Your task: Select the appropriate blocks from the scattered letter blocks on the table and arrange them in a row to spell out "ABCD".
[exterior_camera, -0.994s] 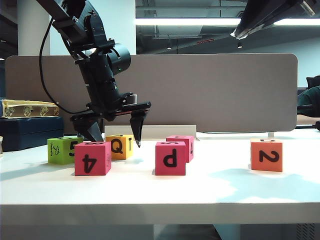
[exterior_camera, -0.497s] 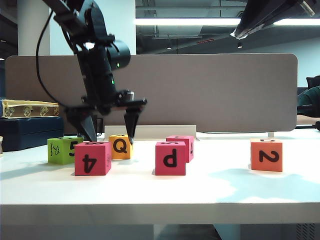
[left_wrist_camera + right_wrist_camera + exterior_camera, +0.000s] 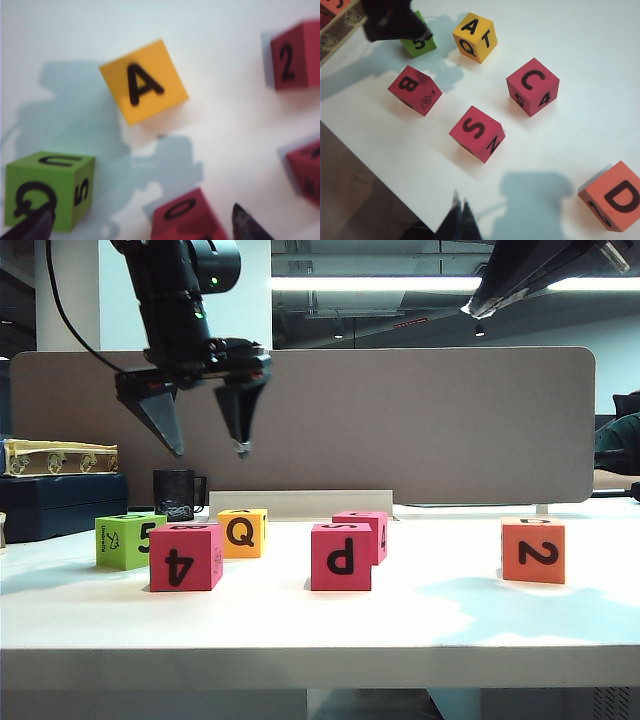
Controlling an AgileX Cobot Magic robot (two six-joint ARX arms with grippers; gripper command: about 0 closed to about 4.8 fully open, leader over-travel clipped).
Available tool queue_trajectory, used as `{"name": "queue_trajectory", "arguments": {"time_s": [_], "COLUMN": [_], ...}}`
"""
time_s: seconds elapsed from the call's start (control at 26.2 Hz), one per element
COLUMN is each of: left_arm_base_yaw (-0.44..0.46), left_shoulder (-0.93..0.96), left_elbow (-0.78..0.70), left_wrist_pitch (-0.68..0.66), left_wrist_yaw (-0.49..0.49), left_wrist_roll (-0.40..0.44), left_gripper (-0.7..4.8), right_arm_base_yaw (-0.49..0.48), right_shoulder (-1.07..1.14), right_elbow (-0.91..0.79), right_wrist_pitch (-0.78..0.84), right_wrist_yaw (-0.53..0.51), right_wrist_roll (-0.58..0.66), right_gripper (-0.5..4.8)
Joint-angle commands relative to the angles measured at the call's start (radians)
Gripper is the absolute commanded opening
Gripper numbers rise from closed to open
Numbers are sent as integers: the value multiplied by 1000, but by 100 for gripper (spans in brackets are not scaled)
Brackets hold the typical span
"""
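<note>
Left gripper (image 3: 205,425) high above the table (image 3: 320,625), jaws spread wide, nothing between them; fingertips (image 3: 245,225) just visible in the left wrist view at the bottom edge. Right gripper (image 3: 460,220) parked high at the near side, jaws pressed together, empty.

Blocks loose on the table: yellow-orange A at the back; pink B block (image 3: 415,90) in front of it (showing a 4 to the exterior camera); pink C block (image 3: 532,86) behind the pink S block (image 3: 476,133); orange-red D block (image 3: 615,196) well apart on the right; lime-green block (image 3: 418,44) beside the A block.

Likely risks: descending with jaws this wide between close neighbours, clipping the green or the B block and knocking it askew; gripping the A block across its corners, since it sits turned relative to the jaws, and letting it twist or slip; picking the S block by colour alone.

Containers: dark mug (image 3: 177,494) beyond the blocks, contents hidden; patterned box (image 3: 55,457) at far left, open, with blocks inside
</note>
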Motion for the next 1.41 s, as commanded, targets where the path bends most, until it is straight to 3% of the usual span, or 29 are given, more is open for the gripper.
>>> {"name": "queue_trajectory", "arguments": {"time_s": [0.04, 0.15, 0.34, 0.65, 1.03, 1.41], "left_arm_base_yaw": [-3, -3, -3, -20, -26, -26], "left_shoulder": [-11, -9, -9, -7, -7, -6], "left_elbow": [2, 1, 1, -48, -148, -148], "left_wrist_pitch": [-87, -164, -194, -186, -101, -81], "left_wrist_yaw": [40, 92, 131, 137, 142, 150], "left_wrist_roll": [142, 228, 285, 443, 599, 835], "left_gripper": [466, 466, 466, 457, 457, 463], "right_arm_base_yaw": [0, 0, 0, 0, 0, 0], "right_shoulder": [-2, -2, -3, -3, -3, -3], "right_elbow": [4, 4, 4, 5, 5, 5], "right_wrist_pitch": [10, 8, -31, -97, -100, -111], "right_wrist_yaw": [2, 1, 0, -70, -74, -74], "right_wrist_roll": [-4, -4, -4, -4, -4, -4], "right_gripper": [-1, -2, -1, -2, -2, -1]}}
